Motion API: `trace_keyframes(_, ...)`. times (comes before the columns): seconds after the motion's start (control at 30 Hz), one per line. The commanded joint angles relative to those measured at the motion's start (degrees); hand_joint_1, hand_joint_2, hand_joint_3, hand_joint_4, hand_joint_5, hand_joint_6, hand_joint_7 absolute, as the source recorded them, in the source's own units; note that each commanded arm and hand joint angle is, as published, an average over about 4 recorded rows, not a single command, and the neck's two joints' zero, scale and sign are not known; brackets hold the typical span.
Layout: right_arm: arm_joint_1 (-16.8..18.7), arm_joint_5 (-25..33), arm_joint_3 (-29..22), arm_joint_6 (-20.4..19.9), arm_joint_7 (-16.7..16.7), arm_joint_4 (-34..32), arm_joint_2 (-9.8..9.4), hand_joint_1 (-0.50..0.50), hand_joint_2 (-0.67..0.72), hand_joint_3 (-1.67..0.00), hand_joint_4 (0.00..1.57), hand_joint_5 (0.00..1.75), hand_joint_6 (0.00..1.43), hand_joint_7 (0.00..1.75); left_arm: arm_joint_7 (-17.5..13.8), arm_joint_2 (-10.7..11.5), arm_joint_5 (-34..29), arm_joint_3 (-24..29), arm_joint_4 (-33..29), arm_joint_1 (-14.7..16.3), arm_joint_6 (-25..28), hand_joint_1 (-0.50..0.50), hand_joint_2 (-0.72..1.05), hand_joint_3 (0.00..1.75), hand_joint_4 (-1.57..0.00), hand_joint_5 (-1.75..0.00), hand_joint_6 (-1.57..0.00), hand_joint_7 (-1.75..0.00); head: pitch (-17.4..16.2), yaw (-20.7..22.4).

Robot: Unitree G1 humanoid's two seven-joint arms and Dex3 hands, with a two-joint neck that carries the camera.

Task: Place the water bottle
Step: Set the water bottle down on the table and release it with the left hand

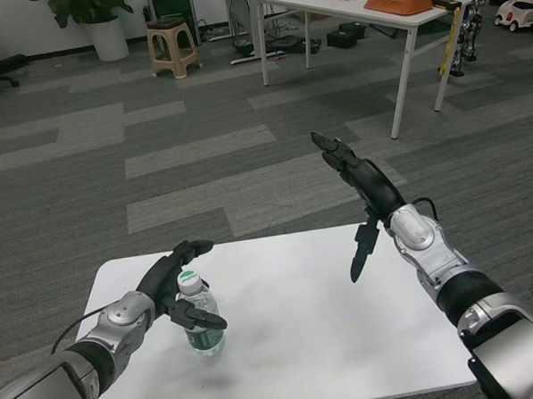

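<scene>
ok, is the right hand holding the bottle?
No. The right hand is raised with fingers spread and holds nothing, while the left hand wraps around the bottle standing on the table.

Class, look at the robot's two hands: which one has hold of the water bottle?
The left hand holds the water bottle, which stands upright on the white table. The right hand is raised with fingers spread, holding nothing.
</scene>
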Motion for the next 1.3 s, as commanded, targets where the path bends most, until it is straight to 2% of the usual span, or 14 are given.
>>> trace_keyframes(0.03, -1.34, 0.24, -0.14, -0.18, -0.16, 0.48, 0.39, -0.46, 0.60, 0.00, 0.00, 0.00, 0.00, 0.00, -1.01, 0.62, -0.81, -0.33, -0.61, -1.13, 0.55, -0.48, -0.30, 0.09, 0.00, -1.75, 0.00, -0.17, -0.04, 0.01)
trace_keyframes(0.3, -1.34, 0.24, -0.23, -0.18, -0.16, 0.70, 0.50, -0.46, 0.60, 0.00, 0.00, 0.00, 0.00, 0.00, -2.04, 0.95, -0.77, 0.33, -1.97, -1.15, 0.53, -0.48, -0.55, 0.09, 0.00, -1.75, 0.00, -0.14, -0.11, -0.01)
trace_keyframes(0.6, -1.34, 0.22, -0.51, -0.27, -0.16, 0.57, 0.56, -0.46, 0.60, 0.00, 0.00, 0.00, 0.00, 0.00, -3.80, 2.23, -0.37, 2.75, -6.13, -0.80, 0.04, -0.48, -0.55, 0.09, 0.00, -1.75, 0.00, -0.14, 0.00, 0.12)
trace_keyframes(0.83, -1.34, 0.18, -0.60, -0.27, -0.16, 0.48, 0.56, -0.46, 0.60, 0.00, 0.00, 0.00, 0.00, 0.00, -5.56, 3.65, -0.13, 5.93, -11.25, 1.16, -0.16, -0.48, -0.55, 0.09, 0.00, -1.75, 0.00, -0.14, -0.03, 0.18)
trace_keyframes(1.07, -1.34, 0.18, -0.75, -0.27, -0.09, 0.41, 0.43, -0.46, 0.60, 0.00, 0.00, 0.00, 0.00, 0.00, -7.01, 6.03, -0.02, 9.95, -15.22, 4.19, -0.16, -0.48, -0.55, 0.09, 0.00, -1.75, 0.00, -0.14, -0.01, 0.21)
trace_keyframes(1.3, -1.34, 0.15, -0.75, -0.27, -0.16, 0.46, 0.39, -0.46, 0.60, 0.00, 0.00, 0.00, 0.00, 0.00, -7.23, 8.00, 2.39, 16.77, -20.28, 8.21, -0.16, -0.48, -0.55, 0.07, 0.00, -1.75, 0.00, -0.14, -0.03, 0.42)
